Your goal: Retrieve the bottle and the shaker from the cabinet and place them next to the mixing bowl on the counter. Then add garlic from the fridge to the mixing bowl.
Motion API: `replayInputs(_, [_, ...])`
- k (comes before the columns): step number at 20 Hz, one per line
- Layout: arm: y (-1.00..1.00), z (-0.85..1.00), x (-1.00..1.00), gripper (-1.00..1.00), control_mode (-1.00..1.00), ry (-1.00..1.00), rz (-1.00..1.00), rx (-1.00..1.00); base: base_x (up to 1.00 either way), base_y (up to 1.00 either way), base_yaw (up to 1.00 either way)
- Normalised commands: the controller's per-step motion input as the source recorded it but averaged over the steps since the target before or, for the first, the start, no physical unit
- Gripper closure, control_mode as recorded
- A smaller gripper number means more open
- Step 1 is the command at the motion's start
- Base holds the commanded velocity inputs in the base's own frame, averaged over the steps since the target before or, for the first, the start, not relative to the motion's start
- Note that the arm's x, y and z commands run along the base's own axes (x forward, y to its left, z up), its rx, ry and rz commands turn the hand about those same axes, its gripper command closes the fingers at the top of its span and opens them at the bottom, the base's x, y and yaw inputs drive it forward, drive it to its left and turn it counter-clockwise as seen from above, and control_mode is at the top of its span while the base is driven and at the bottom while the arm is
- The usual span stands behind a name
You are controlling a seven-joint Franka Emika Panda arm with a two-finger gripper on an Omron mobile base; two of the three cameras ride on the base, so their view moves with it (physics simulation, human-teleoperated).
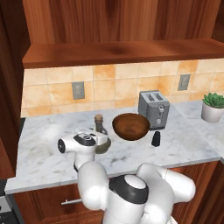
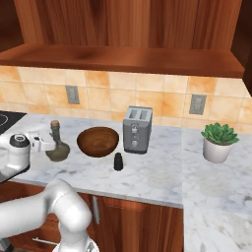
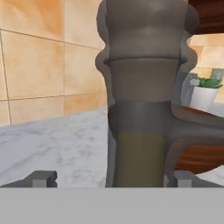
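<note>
The bottle (image 1: 99, 123), olive glass with a cork, stands upright on the marble counter (image 1: 39, 148) just left of the brown mixing bowl (image 1: 131, 126). My gripper (image 1: 101, 139) is level with the bottle from the left and open. In the hand view the bottle (image 3: 140, 109) looms close between my two fingertips (image 3: 41, 178), which stand wide on either side, the right one up against it. The small black shaker (image 1: 155, 138) stands on the counter at the bowl's front right. From the right base view I see the bottle (image 2: 57, 147), the gripper (image 2: 42, 142), the bowl (image 2: 98, 141) and the shaker (image 2: 118, 161).
A silver toaster (image 1: 154, 108) stands behind the bowl to its right. A potted plant (image 1: 213, 106) sits at the far right. The closed wooden upper cabinet (image 1: 118, 17) hangs above. A stove corner (image 2: 7, 118) borders the counter on the left.
</note>
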Motion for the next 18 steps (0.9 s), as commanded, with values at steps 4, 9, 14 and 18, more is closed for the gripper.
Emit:
replayInputs(4, [0.16, 0.00, 0.00, -1.00, -1.00, 0.00, -0.15, 0.00, 0.00, 0.00, 0.00])
replayInputs(9, [0.09, -0.02, 0.00, -1.00, -1.00, -0.01, -0.07, 0.00, 0.00, 0.00, 0.00])
replayInputs(14, [0.13, -0.07, -0.01, -1.00, -1.00, 0.00, -0.10, 0.00, 0.00, 0.00, 0.00])
replayInputs(18, [0.03, -0.05, -0.03, -1.00, -1.00, 0.00, -0.18, 0.00, 0.00, 0.00, 0.00])
